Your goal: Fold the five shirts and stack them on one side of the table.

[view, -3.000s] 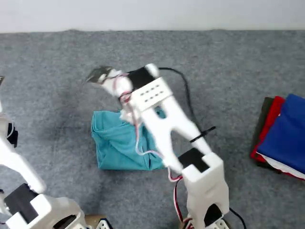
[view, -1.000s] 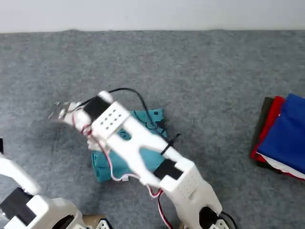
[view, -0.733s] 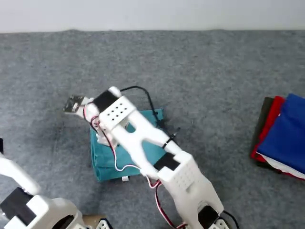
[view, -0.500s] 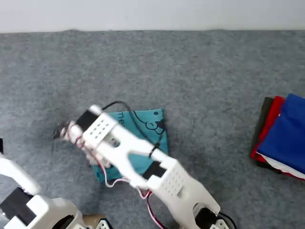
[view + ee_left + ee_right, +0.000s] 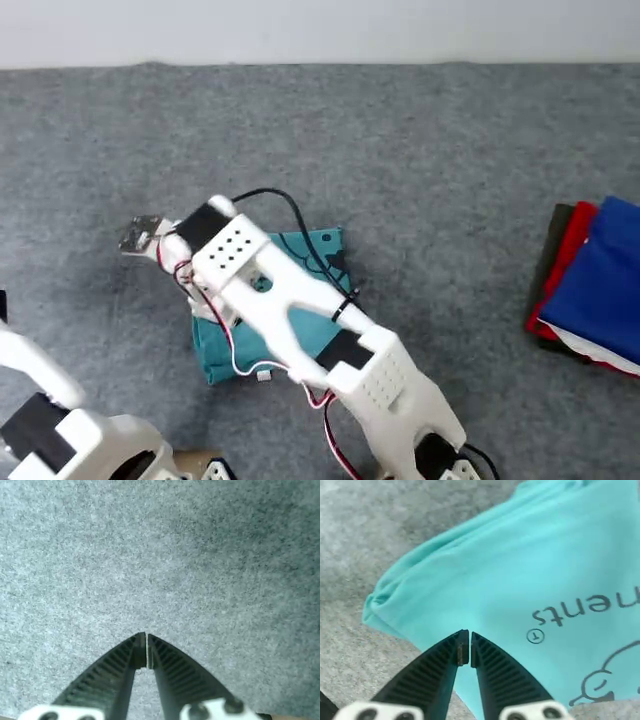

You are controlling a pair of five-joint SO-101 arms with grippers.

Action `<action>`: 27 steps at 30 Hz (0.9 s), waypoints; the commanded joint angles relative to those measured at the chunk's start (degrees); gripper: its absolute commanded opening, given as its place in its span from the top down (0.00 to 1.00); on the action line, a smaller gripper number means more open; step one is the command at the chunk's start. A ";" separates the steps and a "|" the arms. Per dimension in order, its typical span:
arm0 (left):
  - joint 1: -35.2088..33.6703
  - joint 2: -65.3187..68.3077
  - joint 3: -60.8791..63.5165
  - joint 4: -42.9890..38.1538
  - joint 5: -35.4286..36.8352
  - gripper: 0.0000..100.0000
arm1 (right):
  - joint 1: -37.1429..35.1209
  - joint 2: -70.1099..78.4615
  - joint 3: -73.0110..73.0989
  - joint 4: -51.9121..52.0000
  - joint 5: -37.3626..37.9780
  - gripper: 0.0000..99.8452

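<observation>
Jaws, right gripper (image 5: 467,645): I read them as pressed together tip to tip, with nothing clamped between.
Jaws, left gripper (image 5: 146,647): also together and holding nothing. I see only grey tabletop (image 5: 160,550) beneath them.
Right arm (image 5: 300,320): reaches from the near edge diagonally across the teal shirt. In the high view its jaws are over the shirt's left part. I cannot tell whether the jaws touch the cloth.
Teal shirt (image 5: 325,250): folded to a rough rectangle and lying flat on the tabletop, left of centre toward the near side. The right arm covers much of it in the high view. In the right wrist view its layered folded edge and one corner (image 5: 380,605) lie beside the jaws. The upper face carries dark lettering and a line drawing.
Shirt stack (image 5: 595,290): folded shirts at the right edge of the tabletop, well apart from the teal shirt. Blue is on top, red under it and a dark one lowest, with a white edge showing on the near side.
Left arm (image 5: 60,430): its base and lower links stand at the near left corner.
Wall (image 5: 320,30): a pale strip along the far edge.
</observation>
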 commanded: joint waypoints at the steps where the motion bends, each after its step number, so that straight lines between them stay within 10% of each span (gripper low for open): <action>1: 0.00 -2.37 -0.22 -0.88 0.18 0.98 | -3.38 -1.63 -1.05 2.07 -0.62 0.99; 14: -0.26 -2.37 -0.22 -0.88 0.00 0.98 | -5.93 10.24 -6.33 -0.57 -0.18 0.99; 27: -0.09 -2.81 -0.22 -0.62 0.00 0.98 | 10.07 -5.85 -11.16 2.42 -4.48 0.99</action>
